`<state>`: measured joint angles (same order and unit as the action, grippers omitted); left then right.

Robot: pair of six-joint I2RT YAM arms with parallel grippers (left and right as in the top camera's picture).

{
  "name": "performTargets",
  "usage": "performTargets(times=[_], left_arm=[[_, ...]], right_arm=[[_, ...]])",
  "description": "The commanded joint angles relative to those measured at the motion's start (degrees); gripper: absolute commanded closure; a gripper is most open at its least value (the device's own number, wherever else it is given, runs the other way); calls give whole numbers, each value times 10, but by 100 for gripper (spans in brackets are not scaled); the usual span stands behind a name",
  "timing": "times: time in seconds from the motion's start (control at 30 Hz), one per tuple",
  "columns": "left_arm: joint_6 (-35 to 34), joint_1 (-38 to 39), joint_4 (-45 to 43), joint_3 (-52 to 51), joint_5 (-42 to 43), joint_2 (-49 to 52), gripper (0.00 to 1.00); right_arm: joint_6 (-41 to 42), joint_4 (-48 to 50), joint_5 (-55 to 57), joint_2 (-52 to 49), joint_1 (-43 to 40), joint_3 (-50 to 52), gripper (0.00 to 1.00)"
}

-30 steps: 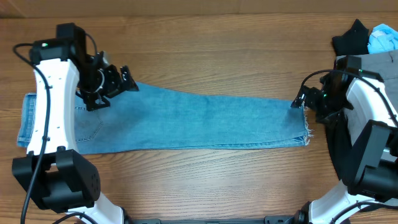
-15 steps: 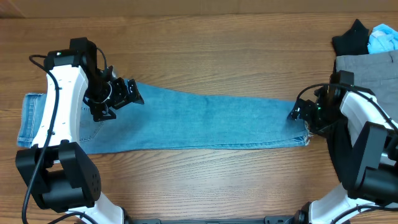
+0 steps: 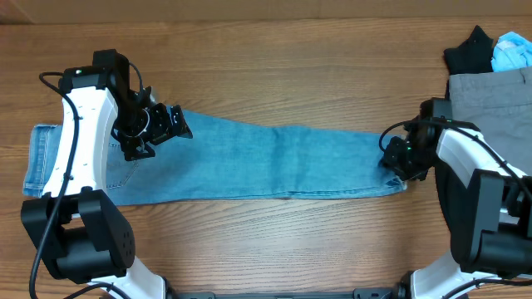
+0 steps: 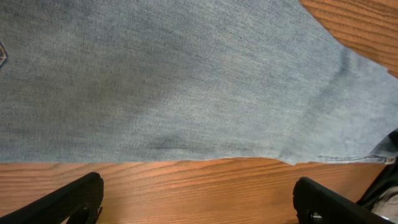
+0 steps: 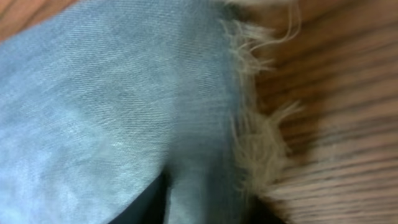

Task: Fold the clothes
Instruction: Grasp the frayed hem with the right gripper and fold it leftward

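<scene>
On the wooden table (image 3: 274,66), item 1: light blue denim jeans (image 3: 274,162), laid flat and doubled leg on leg, waistband (image 3: 37,158) at the left end and frayed hem (image 5: 261,124) at the right.

Item 2: left gripper (image 3: 174,124), over the middle of the jeans near the hip. In the wrist view its fingers (image 4: 74,199) stand wide apart with bare wood and the denim edge between them, holding nothing.

Item 3: right gripper (image 3: 391,158), low at the hem end. The wrist view shows only weave, fringe and 2 dark fingertips at the hem edge, so it cannot be told whether the jaws are closed on the denim.

Item 4: grey trousers (image 3: 495,95) and a black garment (image 3: 468,50) at the far right corner, apart from the jeans.

Risks, as judged:
- A pinch that takes only loose fringe or the top layer would slip, or peel the 2 legs apart.
- With the left end unpinned, pulling the hem could drag the whole garment instead of folding it.
- A lift close to the right corner might snag the grey trousers.

Markings: no brand, label or legible writing shows in any view.
</scene>
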<state>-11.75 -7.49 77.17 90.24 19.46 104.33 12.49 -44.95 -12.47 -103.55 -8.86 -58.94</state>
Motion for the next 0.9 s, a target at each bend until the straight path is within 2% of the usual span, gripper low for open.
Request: performTargets(times=[0.0,0.03,0.07,0.5,0.7,0.87], left_arm=[[16,0,1,-3,-6,-9,0],[17,0,2,-3,-6,-9,0],[17,0,2,-3,-6,-9,0],[21,0,2,-3,-15,-9,0],[21,0,4,-4,-15,-9,0],[23,0,3,-4,-15,-9,0]], right_arm=[[42,-1,33,-33,13,30,89],[43,-1,37,-33,12,29,95],[43,-2,39,-33,9,27,96],[104,-150,64,-31,-33,-146,96],[153,-184,99,-19,4,-193,96],[163,-182,94,-5,78,-194,96]])
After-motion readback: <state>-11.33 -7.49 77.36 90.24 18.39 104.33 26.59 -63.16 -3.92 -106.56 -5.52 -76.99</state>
